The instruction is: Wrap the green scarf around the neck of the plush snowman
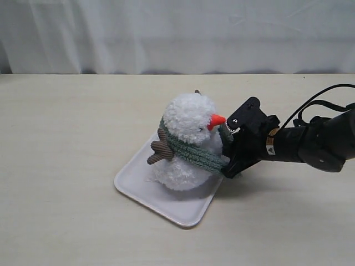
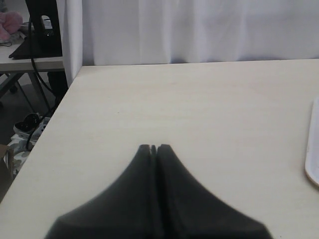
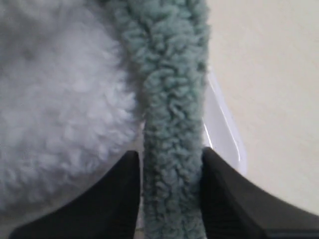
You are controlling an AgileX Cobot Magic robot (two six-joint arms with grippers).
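The plush snowman [image 1: 188,119] stands upright on a white tray [image 1: 166,202], its orange nose pointing right. The green scarf [image 1: 194,154] lies around the snowman's neck, passing over a brown twig arm [image 1: 160,148] and across the front to the right side. There my right gripper [image 1: 226,158] is closing on the scarf's end, close against the snowman's body. In the right wrist view the scarf [image 3: 172,124] runs between the two black fingers [image 3: 224,199], beside the white fluff [image 3: 55,109]. My left gripper [image 2: 153,148] is shut and empty over bare table, outside the exterior view.
The pale wooden table [image 1: 66,138] stretches around the tray, with a white curtain [image 1: 177,33] behind it. The left wrist view shows the tray's edge [image 2: 313,159] at one side and the table's edge with clutter [image 2: 30,45] beyond.
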